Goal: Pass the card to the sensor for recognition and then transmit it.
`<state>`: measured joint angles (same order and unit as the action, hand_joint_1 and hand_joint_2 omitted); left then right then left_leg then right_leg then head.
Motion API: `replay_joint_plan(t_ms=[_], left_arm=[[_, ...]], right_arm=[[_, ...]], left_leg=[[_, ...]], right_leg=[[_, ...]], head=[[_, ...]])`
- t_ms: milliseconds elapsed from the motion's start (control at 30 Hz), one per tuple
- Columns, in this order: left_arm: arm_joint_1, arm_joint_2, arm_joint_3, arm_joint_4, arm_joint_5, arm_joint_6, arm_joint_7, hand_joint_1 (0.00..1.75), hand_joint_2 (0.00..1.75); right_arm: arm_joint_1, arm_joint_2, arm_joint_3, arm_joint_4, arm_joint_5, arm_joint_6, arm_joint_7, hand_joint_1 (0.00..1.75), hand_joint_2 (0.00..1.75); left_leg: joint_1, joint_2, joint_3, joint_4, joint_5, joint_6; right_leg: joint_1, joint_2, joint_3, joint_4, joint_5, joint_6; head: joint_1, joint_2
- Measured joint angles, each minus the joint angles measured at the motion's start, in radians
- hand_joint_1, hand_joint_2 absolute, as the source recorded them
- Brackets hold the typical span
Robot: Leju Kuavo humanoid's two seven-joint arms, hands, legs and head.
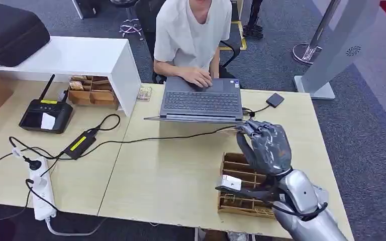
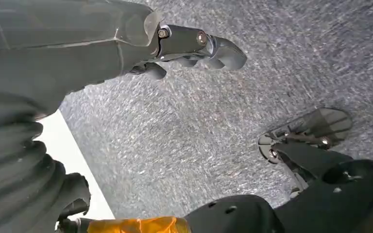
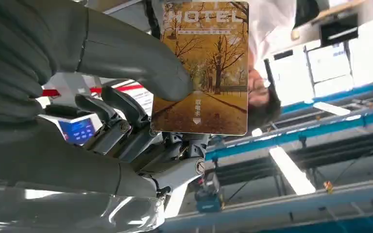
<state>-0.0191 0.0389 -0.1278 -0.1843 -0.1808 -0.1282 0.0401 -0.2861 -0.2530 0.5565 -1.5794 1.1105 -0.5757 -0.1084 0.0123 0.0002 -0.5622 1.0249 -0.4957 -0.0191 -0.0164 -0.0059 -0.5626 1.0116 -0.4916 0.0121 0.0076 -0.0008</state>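
Right wrist view: right hand [image 3: 126, 121] is pinching a card [image 3: 201, 68], reading "HOTEL", between thumb and fingers; left hand [image 2: 194, 46] is hanging empty, fingers curled.

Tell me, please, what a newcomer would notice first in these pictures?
Probably the right robot hand, raised over the wooden tray at the table's near right and holding a golden hotel card under its thumb. Next, the person typing on the laptop across the table.
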Motion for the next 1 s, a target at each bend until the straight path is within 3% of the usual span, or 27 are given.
replay_joint_plan(t_ms=[233,567,767,1000], left_arm=[[0.007,0.0,0.026,0.0,0.021,0.014,0.001,0.0,1.75],[0.014,0.0,0.048,0.0,0.027,0.034,0.002,0.0,1.75],[0.016,0.0,0.053,0.0,0.031,0.036,0.002,0.0,1.75],[0.017,0.0,0.061,0.0,0.033,0.038,0.002,0.0,1.75]], right_arm=[[0.269,-0.045,-0.162,-0.157,0.061,-0.085,-0.055,1.75,1.75],[0.524,-0.047,-0.34,-0.292,0.073,-0.115,-0.07,1.75,1.75],[0.645,-0.016,-0.501,-0.34,0.052,-0.116,-0.125,1.75,1.75],[0.697,0.055,-0.643,-0.344,0.074,-0.116,-0.188,1.75,1.75]], left_leg=[[0.0,0.0,-0.001,0.0,-0.002,0.001],[0.0,0.0,-0.001,0.0,-0.002,0.001],[0.0,0.0,-0.001,0.0,-0.003,0.002],[0.0,0.001,-0.001,0.0,-0.002,0.002]], right_leg=[[0.0,0.0,-0.001,-0.001,-0.001,0.001],[0.0,0.0,-0.001,-0.001,-0.001,0.0],[0.0,0.0,-0.001,-0.001,-0.001,0.0],[0.0,0.0,-0.001,0.0,-0.001,0.0]], head=[[0.0,0.0],[0.0,0.0],[0.0,0.0],[0.0,0.0]])
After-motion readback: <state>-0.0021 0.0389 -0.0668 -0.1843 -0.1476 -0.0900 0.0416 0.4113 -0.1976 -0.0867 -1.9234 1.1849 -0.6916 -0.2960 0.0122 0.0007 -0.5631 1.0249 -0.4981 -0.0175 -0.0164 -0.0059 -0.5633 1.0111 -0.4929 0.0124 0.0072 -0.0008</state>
